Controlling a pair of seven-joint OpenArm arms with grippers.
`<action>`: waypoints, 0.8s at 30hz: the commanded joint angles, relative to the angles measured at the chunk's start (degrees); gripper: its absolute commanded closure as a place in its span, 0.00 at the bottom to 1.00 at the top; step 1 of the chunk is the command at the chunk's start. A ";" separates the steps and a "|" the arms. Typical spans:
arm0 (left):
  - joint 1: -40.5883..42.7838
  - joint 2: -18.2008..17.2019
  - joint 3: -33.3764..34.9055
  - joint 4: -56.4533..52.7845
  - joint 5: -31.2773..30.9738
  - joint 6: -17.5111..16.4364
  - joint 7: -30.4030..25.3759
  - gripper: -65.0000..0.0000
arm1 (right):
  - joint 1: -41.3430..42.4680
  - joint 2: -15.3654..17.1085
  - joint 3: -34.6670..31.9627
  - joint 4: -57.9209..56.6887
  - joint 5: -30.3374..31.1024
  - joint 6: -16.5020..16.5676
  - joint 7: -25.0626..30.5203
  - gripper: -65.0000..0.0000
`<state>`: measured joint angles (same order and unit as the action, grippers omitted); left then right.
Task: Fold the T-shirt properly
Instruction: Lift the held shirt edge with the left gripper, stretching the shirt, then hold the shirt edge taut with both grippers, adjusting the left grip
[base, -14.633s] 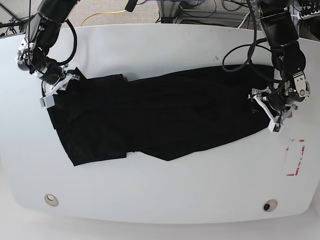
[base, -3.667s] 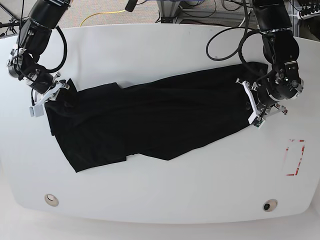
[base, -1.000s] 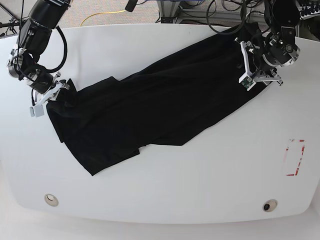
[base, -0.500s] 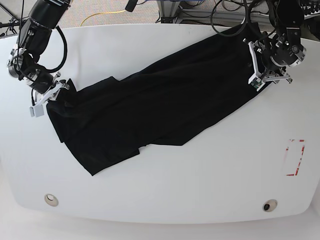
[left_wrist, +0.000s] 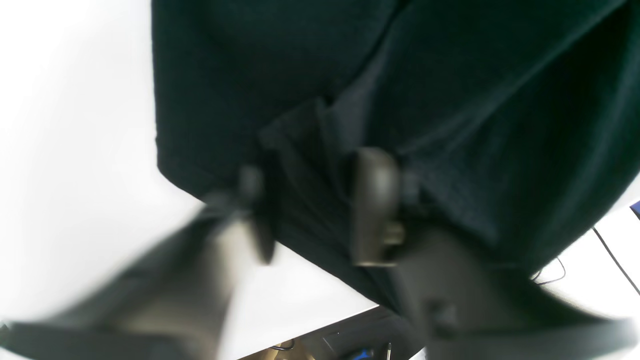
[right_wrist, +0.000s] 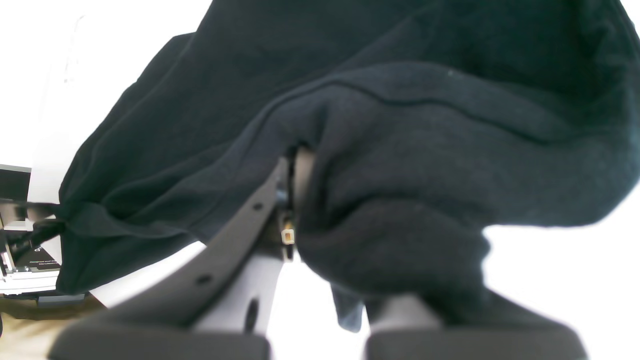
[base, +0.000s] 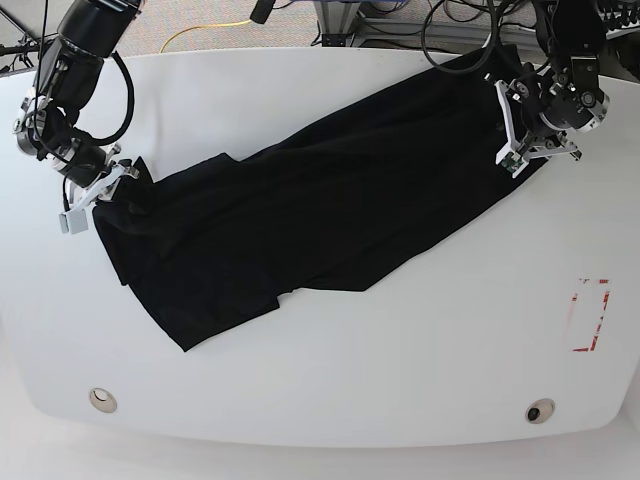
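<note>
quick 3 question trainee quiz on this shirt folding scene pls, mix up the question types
1. True or false: the T-shirt lies neatly folded into a small square.
2. Multiple choice: the right gripper is A) open above bare table, B) shut on a bunched edge of the T-shirt, C) holding a cable.
3. Short answer: what red-outlined mark sits on the table near the left gripper's side?

Key
1. False: it is spread in a long diagonal band, stretched between the two arms.
2. B: fabric bulges around its closed fingers in the right wrist view.
3. A small red rectangle, clear of the shirt.
</note>
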<state>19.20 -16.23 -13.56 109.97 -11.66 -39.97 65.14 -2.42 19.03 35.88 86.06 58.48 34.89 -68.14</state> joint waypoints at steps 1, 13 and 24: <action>-0.34 -0.52 -0.20 0.75 -0.25 -0.03 -0.22 0.92 | 0.70 1.15 0.21 0.84 1.35 0.05 1.19 1.00; -1.93 -0.43 -0.20 1.19 -0.60 -0.03 -0.13 0.99 | 0.70 1.15 0.30 0.84 1.35 0.05 1.19 1.00; -2.72 2.82 -4.59 4.18 -0.69 -0.03 -0.13 1.00 | 0.88 1.15 0.30 0.84 1.35 0.05 1.19 1.00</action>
<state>17.19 -13.45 -17.50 112.88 -12.08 -39.97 65.17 -2.39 19.03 35.88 86.06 58.50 34.89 -68.14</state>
